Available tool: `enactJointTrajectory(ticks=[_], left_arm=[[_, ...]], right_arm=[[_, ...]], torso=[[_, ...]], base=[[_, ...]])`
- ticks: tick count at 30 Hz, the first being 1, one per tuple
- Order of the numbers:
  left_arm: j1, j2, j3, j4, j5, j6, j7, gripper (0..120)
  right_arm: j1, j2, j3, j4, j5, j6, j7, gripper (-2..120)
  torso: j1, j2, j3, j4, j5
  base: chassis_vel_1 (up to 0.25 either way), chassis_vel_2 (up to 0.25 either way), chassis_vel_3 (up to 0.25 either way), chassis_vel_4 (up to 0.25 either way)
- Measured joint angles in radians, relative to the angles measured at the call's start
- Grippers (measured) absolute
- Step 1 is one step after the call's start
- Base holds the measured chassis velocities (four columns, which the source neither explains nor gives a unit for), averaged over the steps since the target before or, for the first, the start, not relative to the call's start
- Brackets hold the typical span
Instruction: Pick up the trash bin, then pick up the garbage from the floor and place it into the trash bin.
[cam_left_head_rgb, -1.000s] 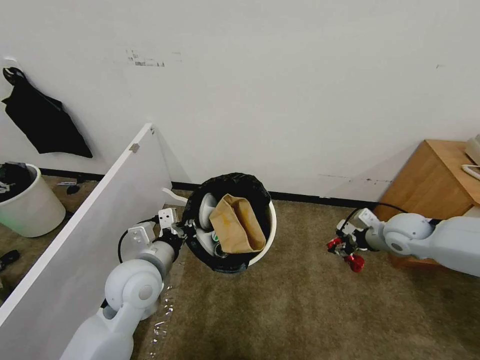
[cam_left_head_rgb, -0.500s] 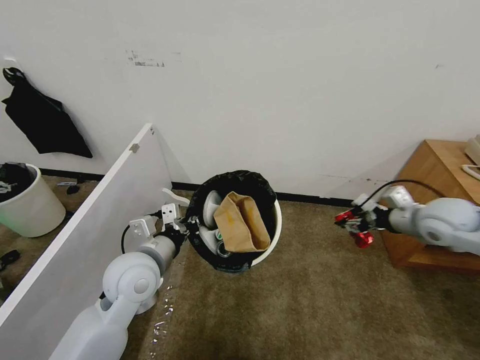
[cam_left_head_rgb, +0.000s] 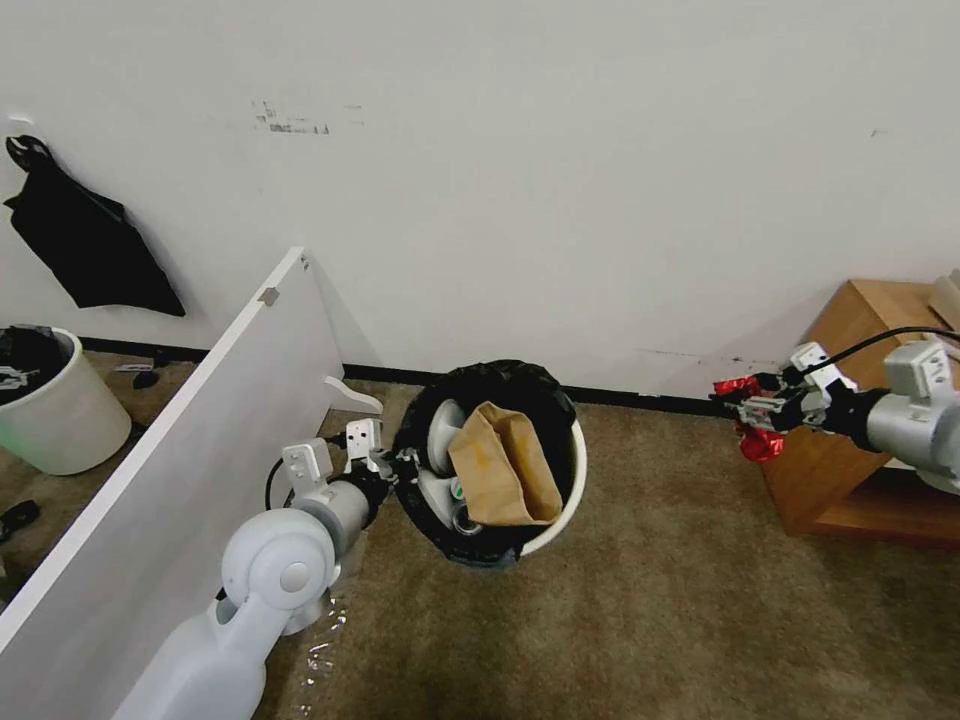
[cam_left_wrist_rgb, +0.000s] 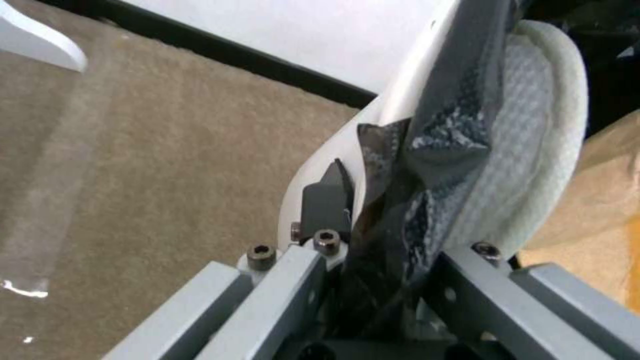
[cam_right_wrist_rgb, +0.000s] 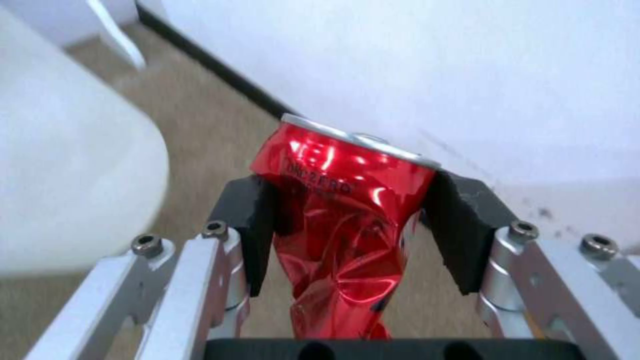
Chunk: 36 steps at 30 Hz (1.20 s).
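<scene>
The trash bin, white with a black bag over its rim, hangs tilted above the carpet. My left gripper is shut on its near-left rim. In the left wrist view the gripper pinches the bin's white wall and bag. Inside lie a tan paper bag, a white slipper and bottles. To the right of the bin, my right gripper is shut on garbage, a crushed red can. Its black pads clamp the can on both sides.
A white panel leans along the left side. Beyond it stands a second pale bin. A wooden cabinet sits at the right, just behind my right gripper. A black cloth hangs on the wall. Brown carpet spreads in front.
My right gripper has lifted the red can up and to the right, toward the cabinet. The left arm has shifted the bin slightly right.
</scene>
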<state>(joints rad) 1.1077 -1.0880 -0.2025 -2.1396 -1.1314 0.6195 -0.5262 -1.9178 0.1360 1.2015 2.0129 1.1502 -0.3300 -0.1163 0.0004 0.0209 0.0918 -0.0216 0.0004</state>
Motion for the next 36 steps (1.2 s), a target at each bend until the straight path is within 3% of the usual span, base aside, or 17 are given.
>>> enactJointTrajectory(ticks=[10, 18, 36], left_arm=[[-0.014, 0.004, 0.061, 0.010, -0.015, 0.012, -0.002, 1], [-0.036, -0.014, 0.122, 0.022, -0.017, 0.024, -0.002, 1], [-0.072, -0.034, 0.198, 0.048, -0.014, 0.028, -0.001, 1]], right_arm=[[0.039, 0.023, 0.032, 0.088, 0.009, 0.016, 0.007, 48], [0.064, -0.004, 0.057, 0.173, 0.043, 0.033, 0.026, 48], [0.077, -0.031, 0.073, 0.259, 0.056, 0.075, 0.018, 48]], torso=[[0.000, 0.000, 0.000, 0.0002, -0.0004], [0.000, 0.000, 0.000, 0.0003, -0.0005], [0.000, 0.000, 0.000, 0.0002, -0.0005]], base=[[0.000, 0.000, 0.000, 0.000], [0.000, 0.000, 0.000, 0.000], [0.000, 0.000, 0.000, 0.000]])
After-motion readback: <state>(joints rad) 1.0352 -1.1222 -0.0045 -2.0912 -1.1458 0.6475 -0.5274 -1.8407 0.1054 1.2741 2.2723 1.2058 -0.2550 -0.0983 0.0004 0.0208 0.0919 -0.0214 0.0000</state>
